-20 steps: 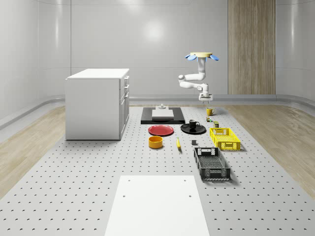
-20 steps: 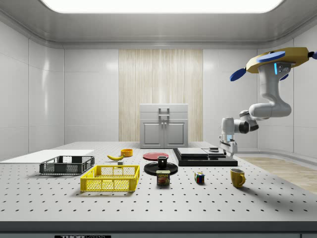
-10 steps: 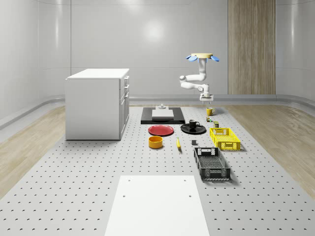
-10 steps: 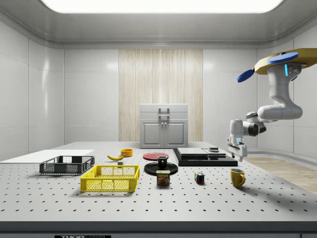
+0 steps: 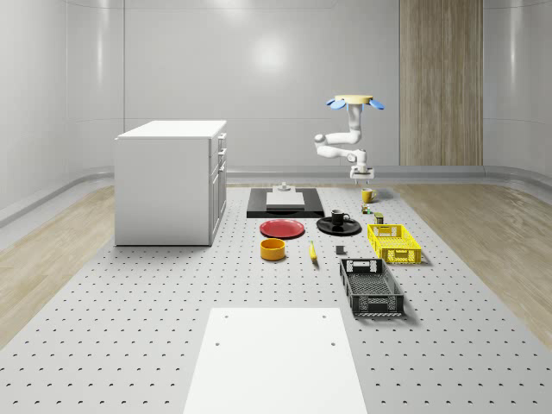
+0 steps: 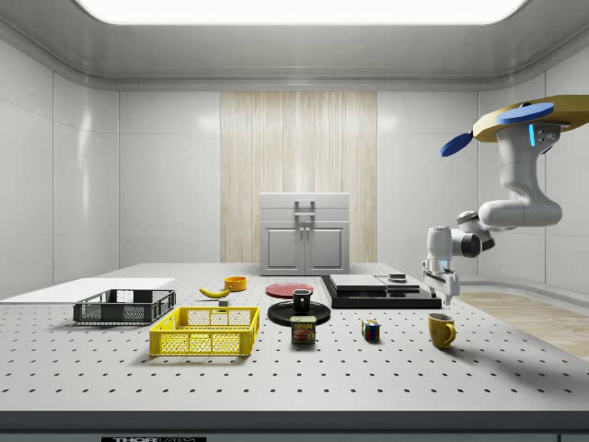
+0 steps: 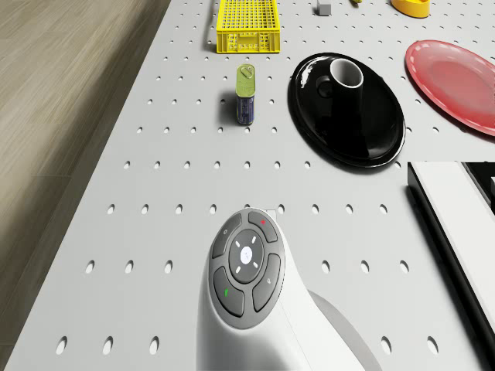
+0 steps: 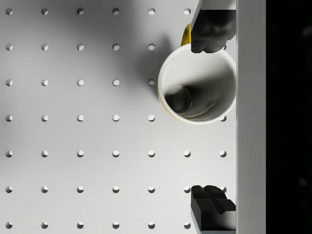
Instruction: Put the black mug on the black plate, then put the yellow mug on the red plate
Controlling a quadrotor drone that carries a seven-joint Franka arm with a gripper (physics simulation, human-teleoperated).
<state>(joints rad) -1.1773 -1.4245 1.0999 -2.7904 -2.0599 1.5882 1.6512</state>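
Observation:
The black mug (image 5: pixel 339 216) stands upright on the black plate (image 5: pixel 349 229), with the red plate (image 5: pixel 283 228) beside it; the drone view shows the same black mug (image 7: pixel 346 75), black plate (image 7: pixel 363 127) and red plate (image 7: pixel 456 77). The yellow mug (image 6: pixel 442 330) stands upright on the table, near its far edge in the whole-scene view. The drone (image 6: pixel 520 120) hovers above that end of the table. My gripper (image 6: pixel 447 295) hangs open just above the yellow mug (image 8: pixel 197 85). One finger (image 8: pixel 213 29) is at the mug's rim and the other finger (image 8: pixel 212 204) stands clear of it.
A white cabinet (image 5: pixel 168 185) stands at the whole-scene view's left. A black slab (image 5: pixel 259 210) carrying a white block lies near the mug. A can (image 7: pixel 245 94), a cube (image 6: pixel 370 330), a yellow basket (image 5: pixel 394 243), a black basket (image 5: pixel 371 287), a yellow bowl (image 5: pixel 272 249) and a banana (image 5: pixel 312 252) lie around.
The drone and arm have shifted toward the side view's right, bringing the gripper from beside the black slab to just above the yellow mug. The mugs and plates have not moved.

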